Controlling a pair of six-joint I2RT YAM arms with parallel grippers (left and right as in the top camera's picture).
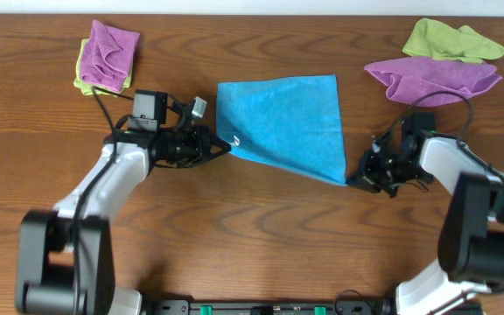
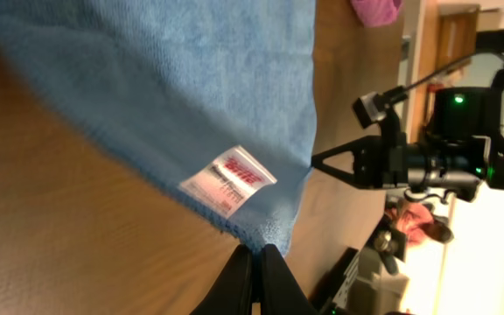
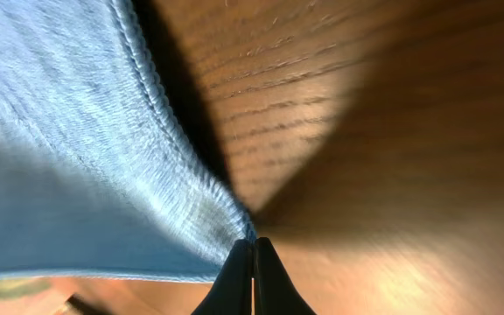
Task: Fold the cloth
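ROBOT ARMS TAKE UP A CLOTH: A sky-blue microfibre cloth [image 1: 283, 122] lies spread on the wooden tabletop [image 1: 261, 254], just above the centre of the overhead frame. Its near edge is drawn on a slant between two arms. At the left corner, just beside the small white tag [image 2: 230, 179], the left end effector [image 1: 229, 147] is pressed together on the hem. At the lower right corner the right end effector [image 1: 351, 182] pinches the stitched edge the same way, with no gap showing between its tips. The right wrist view shows a dark shadow under that corner, which suggests the fabric is raised a little off the wood there, while the far edge appears to rest flat. Taking both near corners at once looks like pulling that edge out to lay the cloth flat, so the first fold is judged not yet made. Well apart from the work, a purple cloth [image 1: 110, 48] sits on a lime-green cloth [image 1: 83, 80] in the upper left of the frame. A second lime-green cloth [image 1: 449, 39] and a second purple cloth [image 1: 431, 77] lie touching in the upper right, apparently clear of the arms' path.
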